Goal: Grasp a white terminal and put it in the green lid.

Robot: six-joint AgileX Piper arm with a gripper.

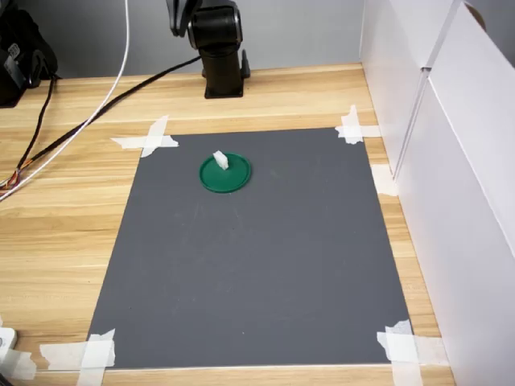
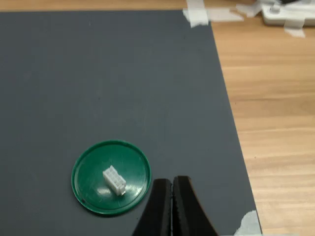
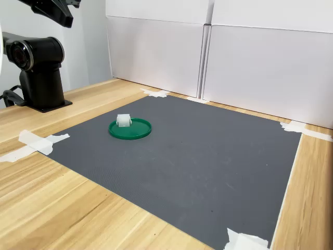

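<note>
On the wooden surface point(image 1: 64, 225) lies one grey mat point(image 1: 249, 249); on it sits one green lid point(image 1: 225, 174) holding one white terminal point(image 1: 220, 160). The gripper point(image 2: 172, 183) hangs above, fingers pressed together, empty.

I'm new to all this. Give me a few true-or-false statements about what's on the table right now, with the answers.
1. The white terminal lies inside the green lid. True.
2. The gripper is holding the terminal. False: its jaws are shut on nothing, well above the table.
3. The lid sits on bare wood. False: it rests on the grey mat.
4. White tape holds the mat's corners down. True.
5. Several terminals lie scattered over the mat. False: only one shows, the one in the lid.
</note>
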